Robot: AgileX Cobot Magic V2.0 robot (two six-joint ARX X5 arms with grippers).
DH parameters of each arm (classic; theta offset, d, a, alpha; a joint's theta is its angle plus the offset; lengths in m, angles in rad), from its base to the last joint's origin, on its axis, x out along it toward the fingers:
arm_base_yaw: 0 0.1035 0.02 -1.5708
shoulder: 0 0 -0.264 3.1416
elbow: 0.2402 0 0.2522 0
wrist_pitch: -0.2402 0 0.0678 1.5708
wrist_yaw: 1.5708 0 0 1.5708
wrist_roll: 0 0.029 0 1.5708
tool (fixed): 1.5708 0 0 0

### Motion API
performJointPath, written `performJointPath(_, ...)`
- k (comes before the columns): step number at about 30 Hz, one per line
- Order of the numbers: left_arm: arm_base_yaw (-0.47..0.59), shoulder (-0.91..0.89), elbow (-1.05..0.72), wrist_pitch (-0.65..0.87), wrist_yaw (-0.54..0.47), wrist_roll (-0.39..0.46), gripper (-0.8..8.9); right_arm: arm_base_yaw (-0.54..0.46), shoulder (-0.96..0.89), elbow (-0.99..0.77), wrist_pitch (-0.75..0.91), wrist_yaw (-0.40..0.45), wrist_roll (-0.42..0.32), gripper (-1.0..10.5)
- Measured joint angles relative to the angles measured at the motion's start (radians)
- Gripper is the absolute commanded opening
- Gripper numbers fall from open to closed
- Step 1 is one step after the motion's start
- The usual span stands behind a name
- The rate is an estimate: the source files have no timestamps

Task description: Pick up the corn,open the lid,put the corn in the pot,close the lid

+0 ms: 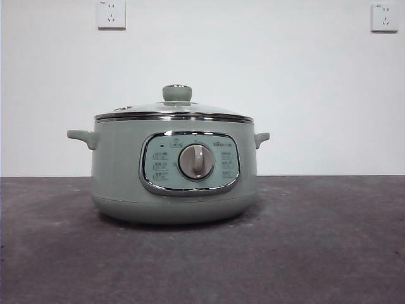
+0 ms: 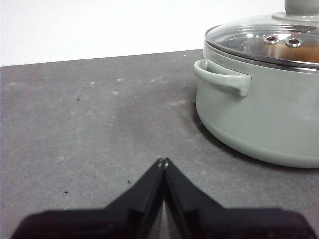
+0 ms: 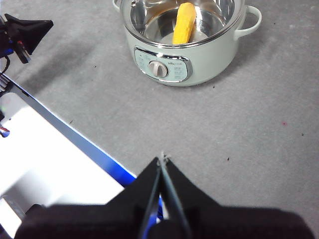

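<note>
The sage-green pot (image 1: 120, 171) stands in the middle of the table with its dial facing the front view. The glass lid (image 1: 174, 109) sits closed on it, green knob on top. In the right wrist view the yellow corn (image 3: 184, 22) lies inside the pot (image 3: 209, 64), seen through the glass. My left gripper (image 2: 163, 161) is shut and empty, low over the table beside the pot's handle (image 2: 224, 79). Some way off from the dial side of the pot, my right gripper (image 3: 163, 158) hangs high, shut and empty.
The table top (image 1: 316, 253) is dark grey. Two wall sockets (image 1: 111, 14) (image 1: 385, 17) sit on the white wall behind. A white surface with a blue edge (image 3: 50, 159) borders the table below my right gripper.
</note>
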Motion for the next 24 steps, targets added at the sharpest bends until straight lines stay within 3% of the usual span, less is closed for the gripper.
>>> performJointPath(6,0.0,0.0,0.0,0.0,0.0,0.0,-0.02,-0.008,0.0,0.0,0.0,0.006,-0.002,0.0)
performJointPath(10,0.0,0.002,0.0,0.0,0.0,0.0,-0.02,-0.118,-0.014,-0.002,0.001,0.072,-0.068,0.0)
performJointPath(13,0.0,0.003,0.0,0.0,0.0,0.0,-0.02,-0.288,-0.054,-0.026,0.097,0.049,-0.136,0.0)
performJointPath(19,0.0,0.004,0.0,0.0,0.0,0.0,-0.02,-0.801,-0.243,-0.264,0.568,-0.176,-0.337,0.0)
performJointPath(24,0.0,0.004,0.0,0.0,0.0,0.0,-0.02,-0.938,-0.366,-0.533,0.839,-0.243,-0.402,0.0)
